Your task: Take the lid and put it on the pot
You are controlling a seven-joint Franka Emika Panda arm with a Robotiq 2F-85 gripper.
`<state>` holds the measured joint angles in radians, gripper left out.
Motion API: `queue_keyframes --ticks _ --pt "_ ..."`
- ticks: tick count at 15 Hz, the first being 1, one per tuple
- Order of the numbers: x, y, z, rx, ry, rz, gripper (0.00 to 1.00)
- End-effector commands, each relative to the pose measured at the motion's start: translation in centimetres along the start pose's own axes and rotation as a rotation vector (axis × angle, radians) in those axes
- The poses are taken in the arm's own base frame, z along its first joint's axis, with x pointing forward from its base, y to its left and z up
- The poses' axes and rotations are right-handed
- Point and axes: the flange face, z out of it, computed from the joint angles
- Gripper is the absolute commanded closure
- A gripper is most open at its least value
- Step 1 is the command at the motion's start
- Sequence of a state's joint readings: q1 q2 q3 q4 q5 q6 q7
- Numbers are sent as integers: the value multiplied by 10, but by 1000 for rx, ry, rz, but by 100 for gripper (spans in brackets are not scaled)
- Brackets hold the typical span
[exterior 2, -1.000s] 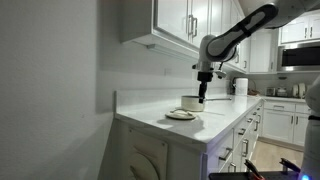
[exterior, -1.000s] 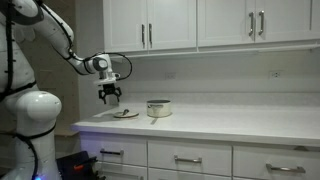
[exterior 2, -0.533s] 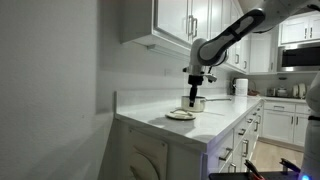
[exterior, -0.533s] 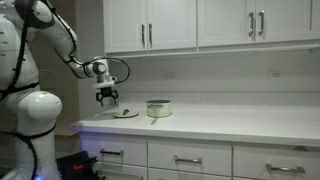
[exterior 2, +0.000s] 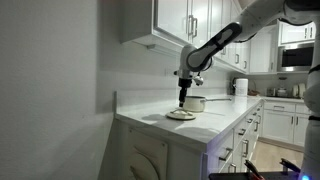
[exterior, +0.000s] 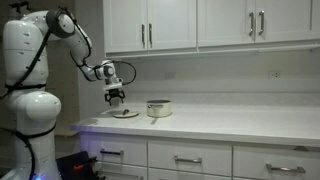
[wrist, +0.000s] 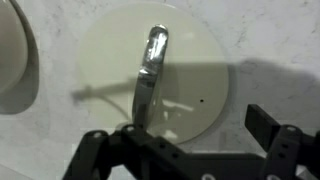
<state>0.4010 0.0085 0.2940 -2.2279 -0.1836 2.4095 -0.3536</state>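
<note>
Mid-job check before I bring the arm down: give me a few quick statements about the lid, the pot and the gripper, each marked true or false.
1. The lid already sits on the pot. False: it lies flat on the countertop beside the pot.
2. The gripper is open. True: in the wrist view its fingers stand wide apart.
3. The gripper grips the lid's handle. False: it hangs above the lid and holds nothing.
4. The pot has no lid on it. True.
5. The cupboard doors above the countertop stand open. False: they are shut.
</note>
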Motion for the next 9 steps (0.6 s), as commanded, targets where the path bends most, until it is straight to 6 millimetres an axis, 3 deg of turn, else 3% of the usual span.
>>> queue_keyframes --ticks 1,9 --pt "22 26 23 -34 -5 13 0" --pt "43 57 66 -42 -44 42 0"
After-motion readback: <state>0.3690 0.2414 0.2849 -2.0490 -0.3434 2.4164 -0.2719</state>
